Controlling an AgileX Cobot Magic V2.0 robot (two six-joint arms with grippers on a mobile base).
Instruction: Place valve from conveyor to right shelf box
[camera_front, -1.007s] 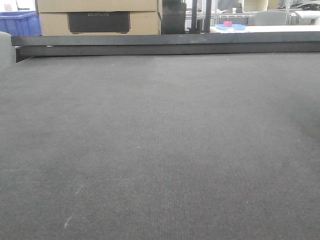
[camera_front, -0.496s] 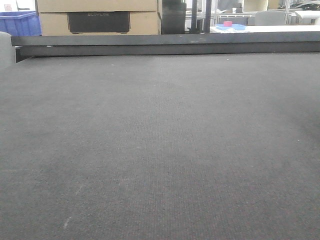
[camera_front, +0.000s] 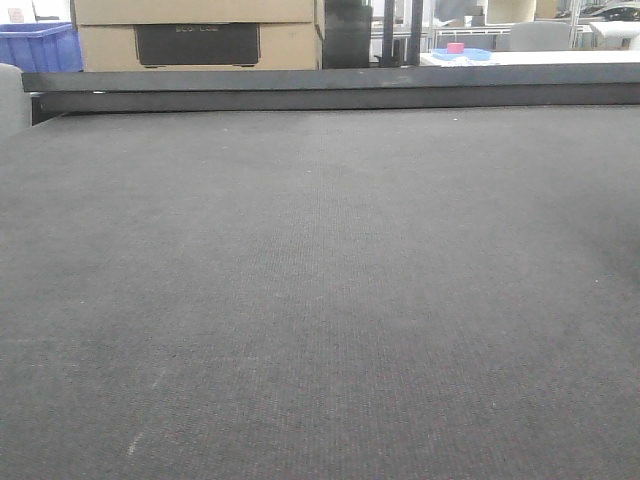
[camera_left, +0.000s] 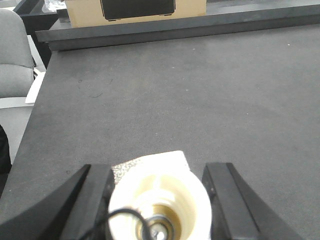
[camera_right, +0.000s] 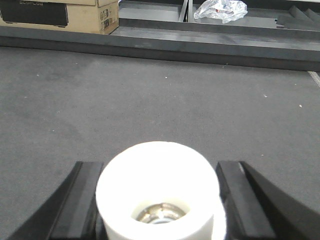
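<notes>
The conveyor (camera_front: 320, 300) is a wide dark grey woven belt that fills the front view, with a dark metal rail (camera_front: 330, 90) along its far edge. No valve shows on it in any view, and the right shelf box is out of view. Neither gripper appears in the front view. In the left wrist view my left gripper (camera_left: 157, 167) hovers over the belt (camera_left: 190, 100) with its black fingers (camera_left: 95, 190) wide apart. My right gripper (camera_right: 159, 163) is likewise open above the belt (camera_right: 160, 95). A white round part sits close to each camera between the fingers.
Behind the rail stand a cardboard box (camera_front: 200, 35) and a blue crate (camera_front: 40, 45). A pink item on a blue tray (camera_front: 455, 48) rests on a far table. A grey chair (camera_left: 12, 55) is beside the belt's left edge. A clear plastic bag (camera_right: 220, 10) lies beyond the rail.
</notes>
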